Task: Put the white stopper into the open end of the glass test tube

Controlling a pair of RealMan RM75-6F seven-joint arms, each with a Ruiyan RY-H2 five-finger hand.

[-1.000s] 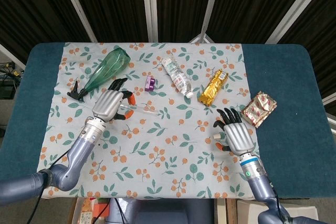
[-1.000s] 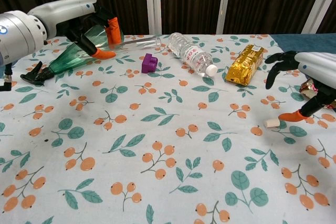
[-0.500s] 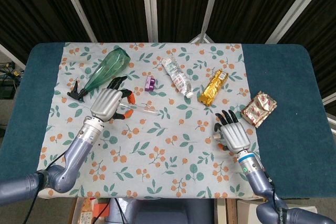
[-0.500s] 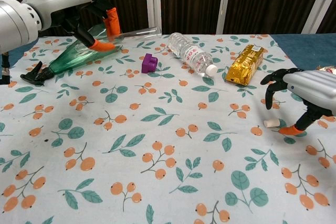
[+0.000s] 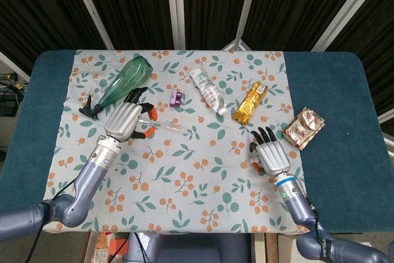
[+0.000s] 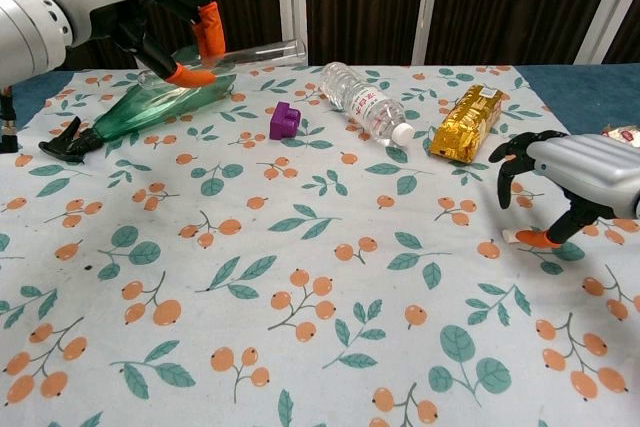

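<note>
tube (image 6: 250, 51) in L hand (image 5: 123, 121), stopper (image 6: 512, 236) under R hand (image 5: 271, 156)

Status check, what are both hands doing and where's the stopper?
Left hand holds the glass test tube lifted off the cloth. Right hand down over the white stopper, thumb touching it, not gripped yet. Nothing in between.

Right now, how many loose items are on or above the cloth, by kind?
Bottles: 2, green spray bottle, clear water bottle
Snack packets: 2, gold, patterned
Glass test tube: 1
White stopper: 1
Purple block: 1
Total: 7
</note>
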